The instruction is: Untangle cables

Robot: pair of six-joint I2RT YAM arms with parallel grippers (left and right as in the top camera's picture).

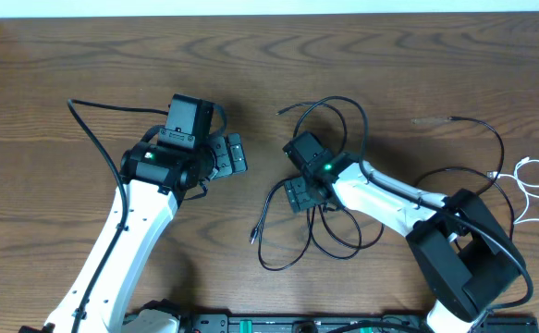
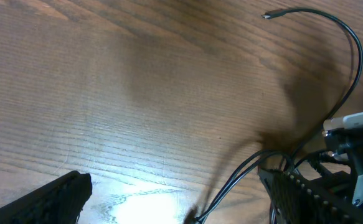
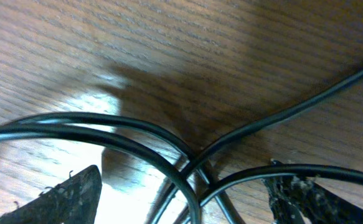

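A tangle of thin black cables (image 1: 329, 222) lies at the table's middle, with loops running up to a plug end (image 1: 280, 113). My right gripper (image 1: 292, 173) is open and low over the tangle. In the right wrist view several black cables (image 3: 137, 127) cross between its spread fingers (image 3: 187, 193). My left gripper (image 1: 241, 154) is open and empty, just left of the tangle. In the left wrist view, bare wood lies between its fingers (image 2: 175, 199), with a black cable (image 2: 355, 56) at the right. A white cable (image 1: 528, 190) lies at the right edge.
Another thin black cable (image 1: 502, 148) with a plug curves at the right, between the tangle and the white cable. A thicker black arm cable (image 1: 93, 139) loops at the left arm. The right arm's base (image 1: 468, 264) stands at the front right.
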